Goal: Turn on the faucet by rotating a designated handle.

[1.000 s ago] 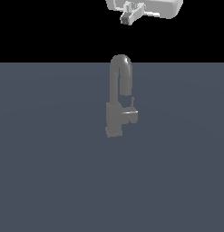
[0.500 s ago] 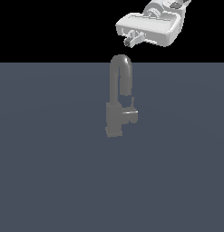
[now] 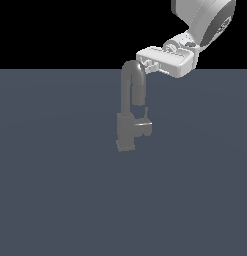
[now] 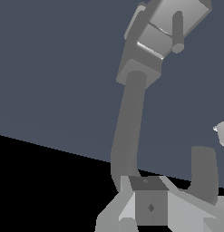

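Hovering just beside the top of the faucet (image 3: 130, 112) arch, on the exterior view's right, the gripper (image 3: 147, 64) grasps nothing; whether its fingers are spread, I cannot tell. The handle (image 3: 143, 123) juts from the body below, untouched.

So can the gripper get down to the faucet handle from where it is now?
Probably yes. The gripper sits high beside the top of the spout, and the handle lies below it on the same side with nothing around it. The spout's arch is the only thing to steer past.
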You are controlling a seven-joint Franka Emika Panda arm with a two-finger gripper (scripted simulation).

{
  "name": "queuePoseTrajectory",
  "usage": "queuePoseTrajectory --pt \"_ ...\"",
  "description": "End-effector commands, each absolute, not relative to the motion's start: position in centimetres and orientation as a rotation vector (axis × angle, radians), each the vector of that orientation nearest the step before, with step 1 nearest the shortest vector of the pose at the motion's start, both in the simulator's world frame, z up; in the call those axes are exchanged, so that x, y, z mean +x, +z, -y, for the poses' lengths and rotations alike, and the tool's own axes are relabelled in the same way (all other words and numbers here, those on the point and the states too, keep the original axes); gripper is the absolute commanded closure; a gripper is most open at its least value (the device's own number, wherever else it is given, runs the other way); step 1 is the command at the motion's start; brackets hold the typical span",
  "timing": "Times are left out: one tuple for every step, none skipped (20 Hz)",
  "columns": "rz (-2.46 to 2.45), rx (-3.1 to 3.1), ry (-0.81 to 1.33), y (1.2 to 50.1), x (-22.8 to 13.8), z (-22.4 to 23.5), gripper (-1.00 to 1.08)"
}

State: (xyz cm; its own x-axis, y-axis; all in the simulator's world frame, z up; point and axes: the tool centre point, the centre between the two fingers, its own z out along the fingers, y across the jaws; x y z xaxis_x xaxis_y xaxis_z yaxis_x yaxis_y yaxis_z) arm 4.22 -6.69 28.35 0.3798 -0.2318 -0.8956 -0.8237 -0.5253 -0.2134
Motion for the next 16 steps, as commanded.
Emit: queuePoseTrajectory --pt "-0.934 -1.895 1.167 26.7 4.9 7.0 1.08" --pt "-0.946 -1.863 1.181 26.0 5.2 7.1 1.08" --pt "-0.958 -1.831 1.195 25.3 5.5 7.2 1.08" --pt "-0.969 -1.798 1.209 24.6 5.7 7.3 1.08" --pt "-0.981 -1.766 1.223 23.8 6.0 7.4 1.08" --pt "-0.992 -1.733 1.236 23.1 6.2 7.5 1.08" --pt "-1.002 -1.702 1.249 22.4 6.4 7.5 1.08" --pt "-1.012 -1.671 1.261 21.7 6.6 7.6 1.08" --pt "-1.022 -1.64 1.272 21.0 6.7 7.6 1.08" --pt "-1.031 -1.611 1.283 20.3 6.9 7.7 1.08" --pt "-1.04 -1.582 1.293 19.7 7.0 7.7 1.08" --pt "-1.048 -1.555 1.302 19.0 7.1 7.7 1.08" --pt "-1.056 -1.529 1.311 18.4 7.2 7.7 1.08" --pt "-1.064 -1.505 1.319 17.9 7.3 7.7 1.08" --pt "-1.07 -1.481 1.327 17.3 7.4 7.7 1.08" --pt "-1.077 -1.46 1.334 16.8 7.4 7.7 1.08"
